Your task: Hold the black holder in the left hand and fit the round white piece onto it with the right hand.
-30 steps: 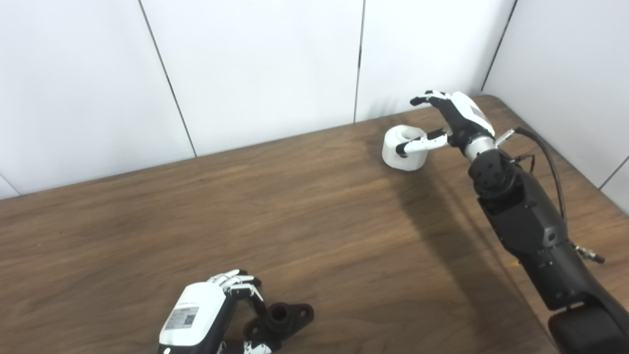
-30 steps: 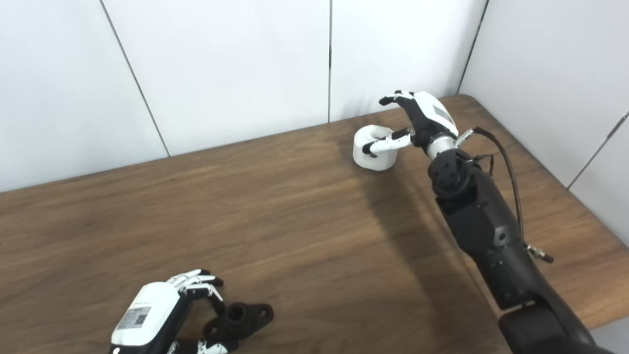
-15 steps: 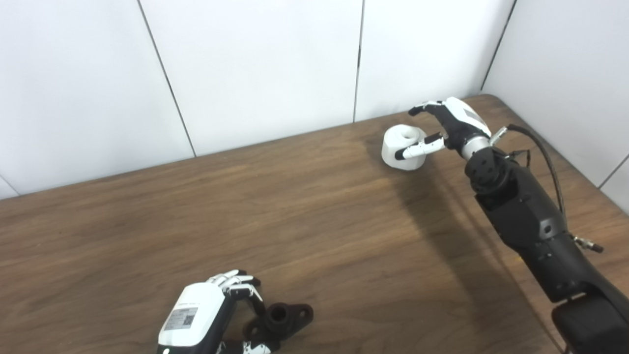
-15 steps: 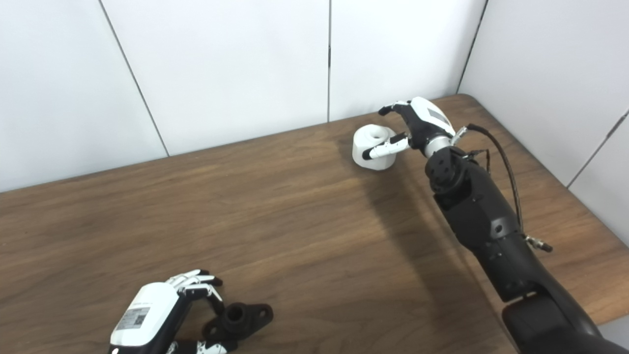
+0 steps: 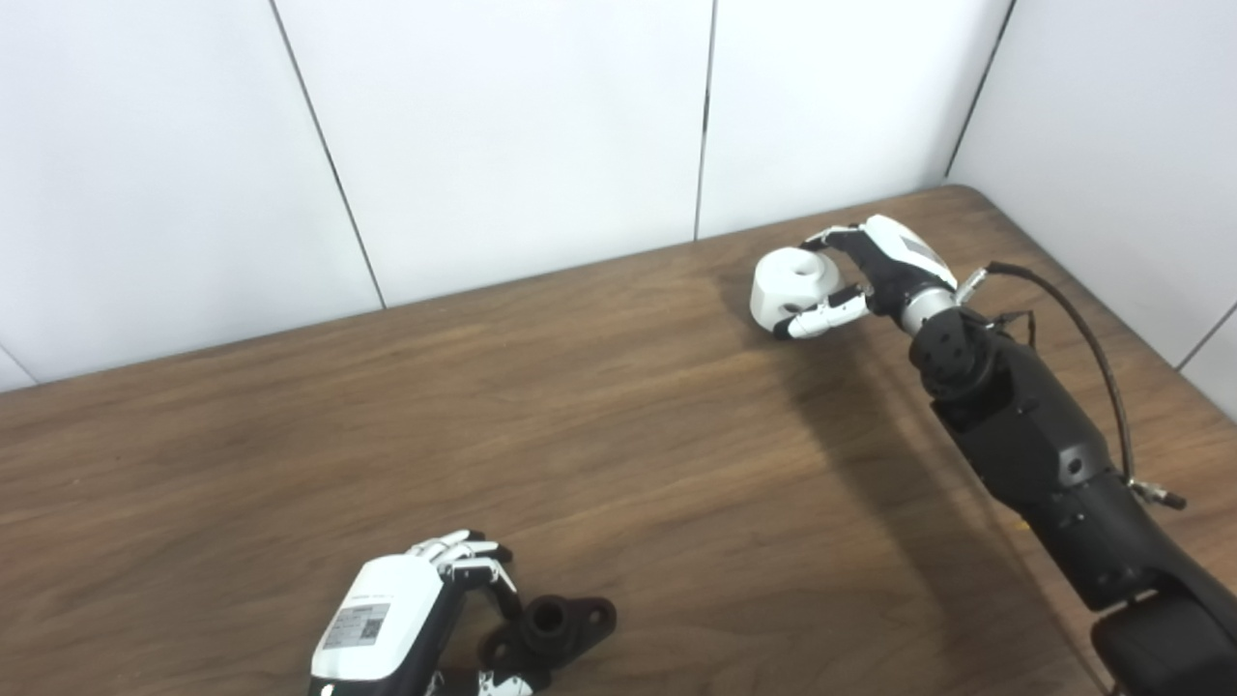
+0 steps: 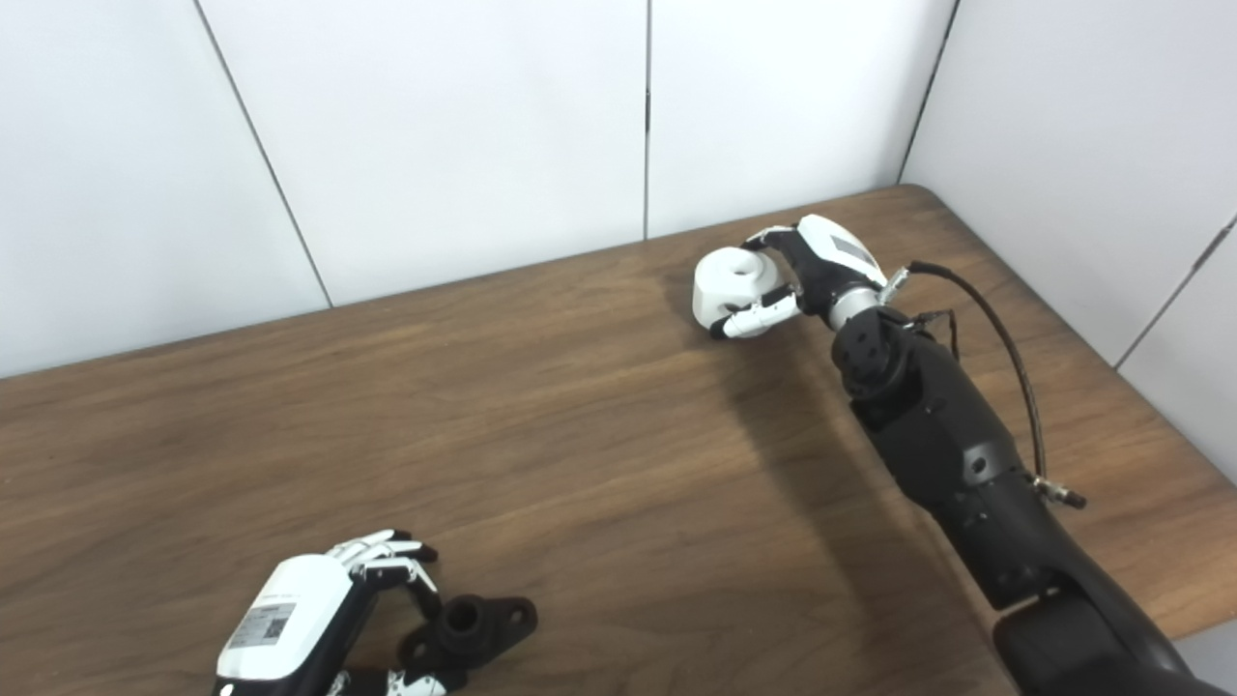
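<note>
Right hand (image 5: 884, 266) reaches for tilted round white piece (image 5: 791, 282)

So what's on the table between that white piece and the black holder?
Nothing: only bare wooden table lies between the white piece at the right hand and the black holder, plain in both views.

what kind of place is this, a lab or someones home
Probably a lab or test cell: a wooden table set in a corner of plain white wall panels, with only a black holder and round white piece.
</note>
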You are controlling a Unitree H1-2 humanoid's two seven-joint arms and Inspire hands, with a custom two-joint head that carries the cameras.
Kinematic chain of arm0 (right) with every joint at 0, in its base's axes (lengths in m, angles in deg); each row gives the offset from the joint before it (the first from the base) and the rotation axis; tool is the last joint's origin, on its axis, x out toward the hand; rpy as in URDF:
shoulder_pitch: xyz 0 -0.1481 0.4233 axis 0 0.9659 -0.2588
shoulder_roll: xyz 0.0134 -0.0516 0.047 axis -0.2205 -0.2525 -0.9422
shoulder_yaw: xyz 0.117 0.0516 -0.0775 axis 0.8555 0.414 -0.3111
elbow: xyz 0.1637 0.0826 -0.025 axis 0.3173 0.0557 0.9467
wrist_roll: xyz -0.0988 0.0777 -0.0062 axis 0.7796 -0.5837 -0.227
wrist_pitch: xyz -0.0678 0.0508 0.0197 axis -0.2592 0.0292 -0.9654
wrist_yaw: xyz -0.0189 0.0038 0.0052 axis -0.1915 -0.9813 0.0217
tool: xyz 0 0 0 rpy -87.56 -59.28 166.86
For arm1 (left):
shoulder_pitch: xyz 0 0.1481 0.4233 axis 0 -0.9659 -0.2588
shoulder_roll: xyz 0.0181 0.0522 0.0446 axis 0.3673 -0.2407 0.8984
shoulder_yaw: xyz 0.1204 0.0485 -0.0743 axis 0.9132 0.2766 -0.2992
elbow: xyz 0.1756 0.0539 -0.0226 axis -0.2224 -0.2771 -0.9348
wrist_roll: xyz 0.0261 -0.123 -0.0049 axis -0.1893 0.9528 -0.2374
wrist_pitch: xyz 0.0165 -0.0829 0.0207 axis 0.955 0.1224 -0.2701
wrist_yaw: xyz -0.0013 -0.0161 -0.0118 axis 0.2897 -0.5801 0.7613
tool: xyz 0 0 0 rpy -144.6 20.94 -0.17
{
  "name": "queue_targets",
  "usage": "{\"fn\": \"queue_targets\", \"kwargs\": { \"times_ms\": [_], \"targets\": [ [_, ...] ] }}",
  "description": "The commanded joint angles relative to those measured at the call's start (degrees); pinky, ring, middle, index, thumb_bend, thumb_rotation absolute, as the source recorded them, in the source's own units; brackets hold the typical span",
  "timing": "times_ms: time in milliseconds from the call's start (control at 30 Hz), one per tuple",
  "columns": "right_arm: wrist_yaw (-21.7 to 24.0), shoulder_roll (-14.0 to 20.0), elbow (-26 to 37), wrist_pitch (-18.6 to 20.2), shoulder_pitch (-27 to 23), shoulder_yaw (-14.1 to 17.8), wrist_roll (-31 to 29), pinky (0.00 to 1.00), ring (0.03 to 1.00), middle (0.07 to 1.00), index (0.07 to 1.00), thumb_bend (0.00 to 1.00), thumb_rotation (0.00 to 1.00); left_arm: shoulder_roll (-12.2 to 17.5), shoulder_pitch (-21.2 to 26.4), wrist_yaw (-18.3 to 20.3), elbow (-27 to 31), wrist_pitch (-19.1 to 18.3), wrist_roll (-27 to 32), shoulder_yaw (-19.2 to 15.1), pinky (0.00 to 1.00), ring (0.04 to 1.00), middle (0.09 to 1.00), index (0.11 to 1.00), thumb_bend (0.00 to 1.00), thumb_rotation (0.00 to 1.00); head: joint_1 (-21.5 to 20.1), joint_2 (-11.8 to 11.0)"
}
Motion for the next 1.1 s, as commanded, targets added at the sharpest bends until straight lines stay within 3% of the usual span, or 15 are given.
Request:
{"fn": "queue_targets", "kwargs": {
  "times_ms": [0, 700, 1067],
  "targets": [
    [-0.4, 2.2, 1.3, -0.1, -2.1, 0.9, 0.4, 0.86, 0.99, 0.911, 0.746, 0.9, 0.32, 1.2, -2.1, 3.5, -1.7, -1.4, -0.1, 0.3, 0.82, 0.862, 0.776, 0.487, 0.52, 0.05, 0.0, 0.1],
    [-0.1, 2.2, 3.0, -0.9, -2.0, 1.3, -0.4, 0.87, 0.99, 0.915, 0.731, 0.87, 0.33, 1.2, -2.2, 4.2, -1.4, -1.5, 0.1, 0.1, 0.82, 0.865, 0.78, 0.487, 0.52, 0.05, 0.3, 0.4],
    [-1.5, 2.1, 3.5, -2.7, -1.3, 0.9, 0.3, 0.85, 0.966, 0.87, 0.662, 0.8, 0.19, 1.1, -2.4, 4.5, -0.9, -1.6, 0.6, -0.1, 0.81, 0.862, 0.778, 0.487, 0.52, 0.05, 0.1, 0.6]
  ]
}}
